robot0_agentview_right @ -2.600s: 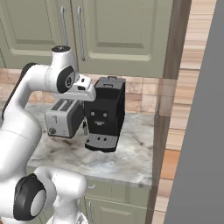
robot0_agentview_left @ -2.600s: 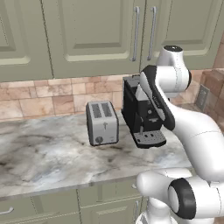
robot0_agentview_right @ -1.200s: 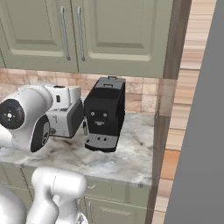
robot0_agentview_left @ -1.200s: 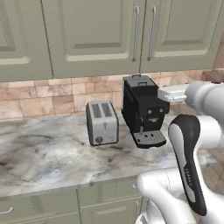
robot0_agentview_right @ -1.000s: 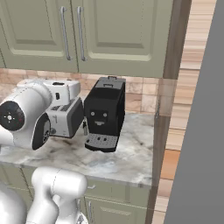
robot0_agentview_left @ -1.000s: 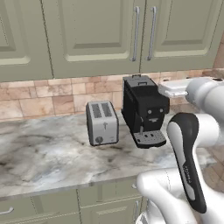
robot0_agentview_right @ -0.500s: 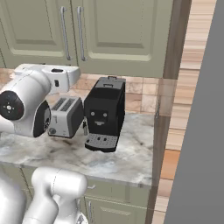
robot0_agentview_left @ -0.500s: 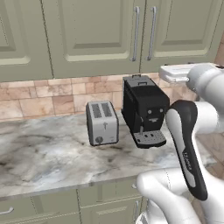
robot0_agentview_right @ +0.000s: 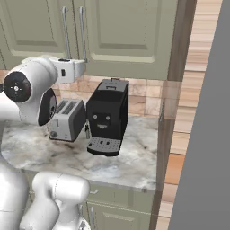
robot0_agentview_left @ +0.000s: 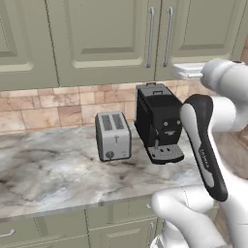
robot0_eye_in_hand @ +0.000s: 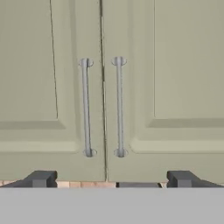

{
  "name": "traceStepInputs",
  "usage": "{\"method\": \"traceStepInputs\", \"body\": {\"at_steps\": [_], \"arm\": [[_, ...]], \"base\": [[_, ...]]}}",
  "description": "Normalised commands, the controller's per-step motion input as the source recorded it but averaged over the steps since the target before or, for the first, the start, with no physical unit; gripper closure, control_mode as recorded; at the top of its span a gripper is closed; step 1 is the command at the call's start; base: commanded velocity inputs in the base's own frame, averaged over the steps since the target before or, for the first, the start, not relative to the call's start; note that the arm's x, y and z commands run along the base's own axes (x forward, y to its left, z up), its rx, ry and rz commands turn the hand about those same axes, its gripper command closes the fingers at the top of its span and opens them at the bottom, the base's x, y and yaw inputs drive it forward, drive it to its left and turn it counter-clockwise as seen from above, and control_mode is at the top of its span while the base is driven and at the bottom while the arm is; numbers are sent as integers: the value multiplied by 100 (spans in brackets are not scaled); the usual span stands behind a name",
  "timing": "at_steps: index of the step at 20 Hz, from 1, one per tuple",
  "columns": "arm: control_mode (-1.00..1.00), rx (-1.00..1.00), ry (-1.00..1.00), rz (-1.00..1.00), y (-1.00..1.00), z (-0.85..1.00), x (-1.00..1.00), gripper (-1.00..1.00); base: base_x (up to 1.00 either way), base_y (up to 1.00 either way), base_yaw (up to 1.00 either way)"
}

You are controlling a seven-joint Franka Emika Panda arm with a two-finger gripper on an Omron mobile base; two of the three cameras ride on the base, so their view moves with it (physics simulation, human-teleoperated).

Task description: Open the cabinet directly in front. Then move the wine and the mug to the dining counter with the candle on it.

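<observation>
The sage-green cabinet (robot0_eye_in_hand: pixel 105 100) hangs shut straight ahead of the hand, its two silver bar handles (robot0_eye_in_hand: pixel 119 107) side by side along the centre seam, above a marble worktop (robot0_agentview_left: pixel 53 177). There a black coffee machine (robot0_agentview_left: pixel 159 121) stands just beside a silver toaster (robot0_agentview_left: pixel 113 135); no readable writing shows on either, and dark lettering on the arm's link is too blurred to read. The gripper (robot0_eye_in_hand: pixel 111 178) hovers near the doors' lower edge, fingertips (robot0_eye_in_hand: pixel 41 178) spread wide, holding nothing.

Base views flank cabinet (robot0_agentview_left: pixel 111 38), hand view close-up
</observation>
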Motion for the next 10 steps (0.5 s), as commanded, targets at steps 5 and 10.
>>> {"method": "traceStepInputs", "body": {"at_steps": [5,10], "arm": [[-100,1,9,0,-8,0,59,-100],[-100,0,4,0,-8,0,54,-100]], "base": [[0,0,0],[0,0,0]]}}
